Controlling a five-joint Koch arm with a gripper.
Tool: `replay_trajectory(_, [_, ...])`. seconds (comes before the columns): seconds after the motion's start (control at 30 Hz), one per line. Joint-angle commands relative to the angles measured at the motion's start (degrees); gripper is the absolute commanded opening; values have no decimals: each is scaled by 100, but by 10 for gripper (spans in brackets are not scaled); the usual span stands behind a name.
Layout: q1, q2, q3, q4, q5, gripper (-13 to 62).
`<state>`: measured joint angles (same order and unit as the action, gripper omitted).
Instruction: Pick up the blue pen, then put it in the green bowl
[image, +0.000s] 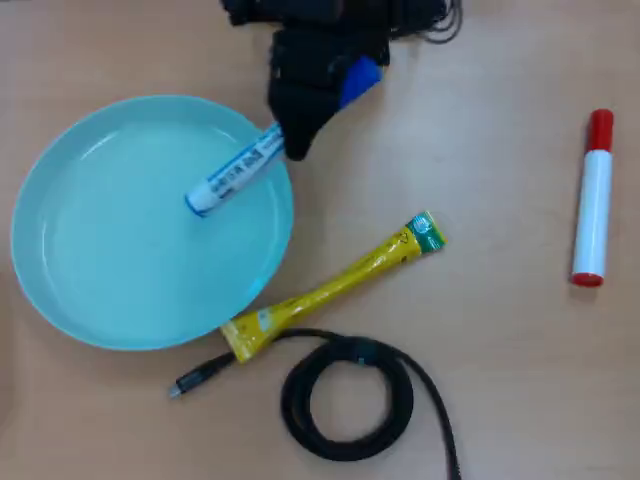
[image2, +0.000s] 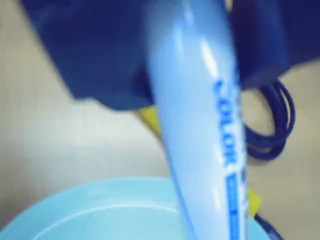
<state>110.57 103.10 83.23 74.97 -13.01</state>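
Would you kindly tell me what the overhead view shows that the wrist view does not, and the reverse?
Only the overhead view shows the red-capped marker lying apart at the right, the whole yellow tube, and the gripper holding the blue pen above the green bowl. Only the wrist view shows the printing on the pen's barrel close up. Both show the pen, bowl rim, coiled black cable and wooden table.

Glossy smooth plastic: pen (image: 232, 180), bowl (image: 90, 250). Matt wood-grain table (image: 500, 350). Shiny yellow tube (image: 335, 287). Black rubbery cable (image: 345, 400).
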Motion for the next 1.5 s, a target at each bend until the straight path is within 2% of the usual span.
replay_trajectory(0.0, [510,202,-18,-694,-97,-61])
replay_trajectory(0.27, [1705,185,949,-1600,-79,-61])
replay_trajectory(0.43, [1907,132,1063,-2083,-79,-61])
replay_trajectory(0.7, [2241,-633,1204,-2997,-44,-60])
replay_trajectory(1.17, [2479,-1854,1327,-3428,-141,-46])
replay_trajectory(1.27, [2479,-1863,1485,-3524,-149,2])
replay_trajectory(1.47, [2540,-1872,1687,-3560,-149,183])
